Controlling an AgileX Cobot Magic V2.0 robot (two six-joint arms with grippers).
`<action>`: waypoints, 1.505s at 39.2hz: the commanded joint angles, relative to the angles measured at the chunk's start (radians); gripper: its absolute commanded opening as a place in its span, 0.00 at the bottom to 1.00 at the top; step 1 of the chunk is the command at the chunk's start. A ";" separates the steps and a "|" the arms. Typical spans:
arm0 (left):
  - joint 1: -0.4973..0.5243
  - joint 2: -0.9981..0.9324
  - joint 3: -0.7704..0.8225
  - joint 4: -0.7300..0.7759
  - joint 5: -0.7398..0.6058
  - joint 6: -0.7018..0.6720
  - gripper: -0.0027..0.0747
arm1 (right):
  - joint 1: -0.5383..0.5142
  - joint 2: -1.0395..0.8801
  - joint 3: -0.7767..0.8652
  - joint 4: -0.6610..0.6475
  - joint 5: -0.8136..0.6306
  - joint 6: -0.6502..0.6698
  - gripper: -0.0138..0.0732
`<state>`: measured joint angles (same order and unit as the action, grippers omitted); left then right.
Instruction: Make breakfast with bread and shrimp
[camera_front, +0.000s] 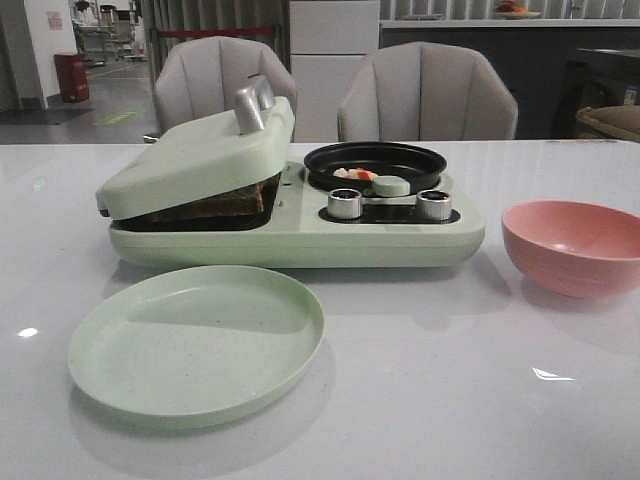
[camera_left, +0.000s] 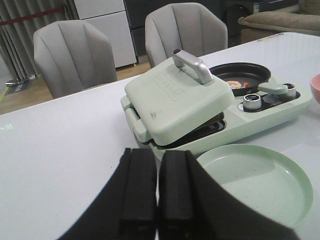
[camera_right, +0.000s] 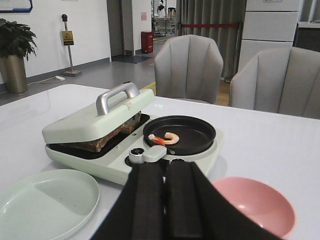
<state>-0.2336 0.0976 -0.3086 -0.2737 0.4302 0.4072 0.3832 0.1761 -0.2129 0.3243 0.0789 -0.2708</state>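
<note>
Plate, pale green, sits on the white table at the front left, just ahead of and to one side of the left gripper. Left gripper fingers are pressed together with only a thin slit between them, nothing held. Beyond that gripper is the breakfast maker, mint green. Its hinged lid with the metal handle is tilted, resting on the bread in the grill bay (toasted brown edge showing under the lid, slice count not clear). Bread lies past the left gripper and apart from it.

Further right on the same unit is the round black pan holding the shrimp, orange-pink and white curled pieces. Shrimp sits straight ahead of the right gripper, apart from it. Two metal knobs sit on the maker's front edge, between pan and right gripper.

Right gripper fingers are likewise closed with a narrow slit, empty. Pink bowl stands just beside the right gripper on its outer side, clear of the maker. Two grey chairs stand behind the table.
</note>
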 joint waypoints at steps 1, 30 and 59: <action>-0.008 0.010 -0.025 -0.008 -0.078 -0.010 0.18 | 0.001 0.010 -0.027 -0.008 -0.090 -0.007 0.32; 0.089 0.010 0.106 0.283 -0.257 -0.469 0.18 | 0.001 0.010 -0.027 -0.008 -0.090 -0.007 0.32; 0.152 -0.120 0.336 0.319 -0.492 -0.528 0.18 | 0.001 0.010 -0.027 -0.008 -0.085 -0.007 0.32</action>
<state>-0.0829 -0.0040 0.0061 0.0463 0.0191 -0.1085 0.3832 0.1761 -0.2129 0.3243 0.0775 -0.2725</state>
